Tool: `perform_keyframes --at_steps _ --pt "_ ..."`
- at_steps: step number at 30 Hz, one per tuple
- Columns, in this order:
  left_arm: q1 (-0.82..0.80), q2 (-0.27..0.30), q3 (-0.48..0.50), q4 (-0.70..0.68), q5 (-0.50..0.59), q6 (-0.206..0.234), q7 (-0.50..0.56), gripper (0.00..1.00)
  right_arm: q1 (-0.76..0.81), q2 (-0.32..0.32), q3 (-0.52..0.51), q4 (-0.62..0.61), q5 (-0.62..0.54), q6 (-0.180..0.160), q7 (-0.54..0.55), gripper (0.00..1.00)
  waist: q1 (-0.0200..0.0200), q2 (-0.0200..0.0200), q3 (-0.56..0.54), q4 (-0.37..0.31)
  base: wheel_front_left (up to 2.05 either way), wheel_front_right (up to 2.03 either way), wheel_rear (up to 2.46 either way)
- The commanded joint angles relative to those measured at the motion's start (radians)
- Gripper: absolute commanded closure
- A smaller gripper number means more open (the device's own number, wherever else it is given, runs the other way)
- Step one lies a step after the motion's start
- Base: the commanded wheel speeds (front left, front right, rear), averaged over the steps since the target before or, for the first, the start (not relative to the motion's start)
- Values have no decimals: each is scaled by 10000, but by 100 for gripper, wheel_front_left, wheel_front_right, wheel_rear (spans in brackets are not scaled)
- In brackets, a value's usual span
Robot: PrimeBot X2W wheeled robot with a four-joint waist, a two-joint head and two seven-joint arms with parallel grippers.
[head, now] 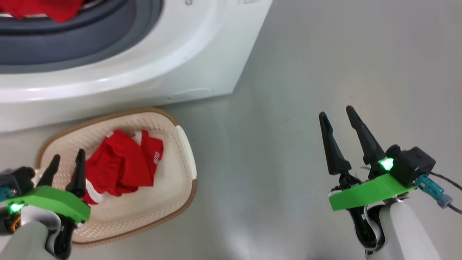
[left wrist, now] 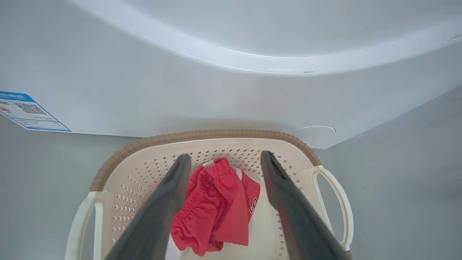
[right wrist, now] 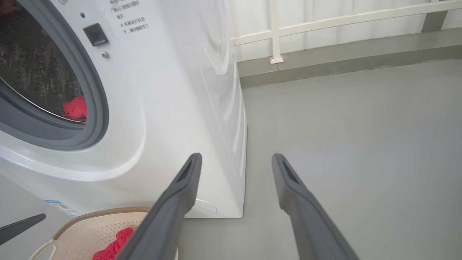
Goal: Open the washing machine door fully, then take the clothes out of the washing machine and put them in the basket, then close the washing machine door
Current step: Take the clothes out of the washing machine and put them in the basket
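A: Closest up: left gripper, lower left of the head view, fingers spread, nothing pinched. Released.
B: Over what?
A: Over the basket. It sits on the grey floor, just beside the bottom front of the washing machine. One red garment lies crumpled inside, white trim and small logo showing.
B: Touching the fingers?
A: In the head view one finger overlaps its edge. The left wrist view shows the cloth lying below the gap. Contact: can't tell.
B: Right gripper?
A: Lower right, also spread and empty. It's above bare floor, well apart from the basket, off the machine's right corner.
B: More clothes?
A: Yes, another red piece low in the drum, behind the grey gasket. The drum mouth stands open.
B: Other stuff around?
A: Blue label and round flap low on the machine front, behind the basket. White railing beyond the machine's side.
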Motion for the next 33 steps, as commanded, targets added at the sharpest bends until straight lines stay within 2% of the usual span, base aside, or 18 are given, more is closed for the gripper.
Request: perform_keyframes --at_steps 1,18,33 --pt "295 300 549 -260 219 -27 -53 0 295 28 191 -155 -128 16 -48 0 0 0 -763 316 0 0 0" --pt "2322 -931 2962 -2605 2296 -27 -53 0 1405 28 -132 443 -686 16 -48 0 0 0 -3158 956 0 0 0" --pt "3876 -1577 4071 -4507 3659 -27 -53 0 2268 10 -326 566 -941 16 -48 0 0 0 -4174 1247 0 0 0"
